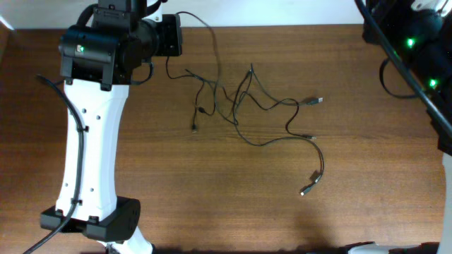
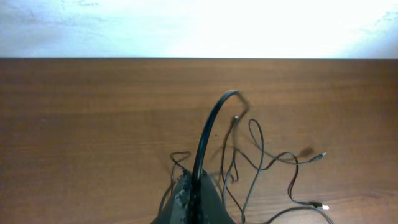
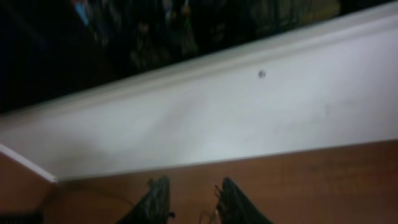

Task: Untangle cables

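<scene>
The left gripper (image 2: pixel 194 182) is clenched on one black cable (image 2: pixel 205 134), its jaws pressed together around it; the cable rises out of the fingertips, arches up and forward, then bends down towards the table (image 2: pixel 74 124) just ahead of the hand; the rest of the cables (image 1: pixel 240 95) lie loose on the wood ahead of this hand and a little to its right, crossing one another in a slack bunch of loops near the fingers and fanning out farther off; two silvery plugs show on that side, one (image 2: pixel 320 154) ahead and to the right of the fingers, the other (image 2: pixel 318 205) nearer the hand's level and farther right, both lying apart from the bunch at the ends of their cords; from overhead a further cord runs away from the tangle to a plug (image 1: pixel 305 189) well clear of the hand, and a short end (image 1: pixel 194 128) lies on its own close to the bunch; the white left arm (image 1: pixel 92 141) reaches along the table with the hand at its far end, close to the back edge; the right gripper (image 3: pixel 194 182) is released, its two dark fingers (image 3: pixel 158 199) standing apart with bare wood showing between them; a faint thin bit of cable low in that gap is blurred, and I cannot tell whether it touches either finger; ahead of this hand there is a strip of table and then a pale wall (image 3: pixel 249 124), with part of the tangle showing low in front of it
</scene>
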### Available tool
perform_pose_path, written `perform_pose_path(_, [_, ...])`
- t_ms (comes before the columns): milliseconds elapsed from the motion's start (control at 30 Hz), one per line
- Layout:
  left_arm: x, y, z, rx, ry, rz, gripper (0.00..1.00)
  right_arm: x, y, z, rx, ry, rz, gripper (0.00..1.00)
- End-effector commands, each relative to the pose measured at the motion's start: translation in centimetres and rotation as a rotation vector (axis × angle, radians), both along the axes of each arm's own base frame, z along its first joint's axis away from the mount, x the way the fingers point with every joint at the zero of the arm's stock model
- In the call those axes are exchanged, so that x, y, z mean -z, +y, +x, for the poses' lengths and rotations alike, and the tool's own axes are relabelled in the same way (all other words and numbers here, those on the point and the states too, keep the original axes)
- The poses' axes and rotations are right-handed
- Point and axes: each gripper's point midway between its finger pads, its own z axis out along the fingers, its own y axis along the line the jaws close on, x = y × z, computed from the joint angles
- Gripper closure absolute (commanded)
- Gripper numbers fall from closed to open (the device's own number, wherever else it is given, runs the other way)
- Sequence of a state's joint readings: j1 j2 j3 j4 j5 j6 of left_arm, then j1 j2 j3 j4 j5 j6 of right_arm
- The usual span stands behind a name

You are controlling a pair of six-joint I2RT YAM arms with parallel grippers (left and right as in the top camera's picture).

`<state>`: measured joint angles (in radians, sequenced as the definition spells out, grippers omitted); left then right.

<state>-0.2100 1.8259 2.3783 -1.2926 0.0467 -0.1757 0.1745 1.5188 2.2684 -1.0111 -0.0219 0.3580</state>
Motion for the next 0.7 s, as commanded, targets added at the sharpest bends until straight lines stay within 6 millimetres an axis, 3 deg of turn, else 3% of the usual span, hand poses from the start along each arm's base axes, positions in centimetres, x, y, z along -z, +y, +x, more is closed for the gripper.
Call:
perform_pose_path(0, [-0.1, -0.5, 0.9, 0.045, -0.032, 0.012, 1.00, 2.3, 1.8, -0.1, -0.124, 0.084, -0.020, 0.66])
perform_pose_path(100, [-2.4, -3.2, 0.8, 0.192, -0.114, -0.070, 1.00, 5.4, 4.2, 0.3, -0.263, 0.191, -0.025, 0.63])
perform_pose_path(200, [-6.5, -4.8, 0.2, 0.278, -0.248, -0.146, 1.00, 11.8, 8.6, 1.0, -0.498, 0.402, -0.013, 0.49])
perform_pose_path(233, [-7.1, -4.9, 0.0, 0.286, -0.269, -0.152, 1.00, 13.4, 9.3, 1.2, -0.517, 0.449, -0.026, 0.47])
perform_pose_path(300, [-8.4, -4.9, -0.2, 0.289, -0.314, -0.156, 1.00, 17.4, 11.3, 2.0, -0.569, 0.567, -0.051, 0.29])
perform_pose_path(367, [-9.3, -4.5, -0.3, 0.268, -0.333, -0.178, 1.00, 20.2, 13.1, 2.6, -0.608, 0.631, -0.073, 0.25])
perform_pose_path(400, [-9.8, -3.5, -0.1, 0.229, -0.340, -0.203, 1.00, 22.3, 14.1, 3.1, -0.615, 0.677, -0.095, 0.25])
perform_pose_path(500, [-10.5, -1.3, 0.7, 0.140, -0.349, -0.262, 1.00, 25.8, 16.4, 3.1, -0.657, 0.762, -0.126, 0.23])
perform_pose_path(600, [-10.6, 0.3, 1.2, 0.095, -0.354, -0.272, 1.00, 27.9, 18.7, 2.4, -0.723, 0.792, -0.176, 0.18])
perform_pose_path(667, [-10.3, 0.6, 1.1, 0.086, -0.340, -0.270, 1.00, 29.4, 19.2, 2.4, -0.716, 0.809, -0.233, 0.18])
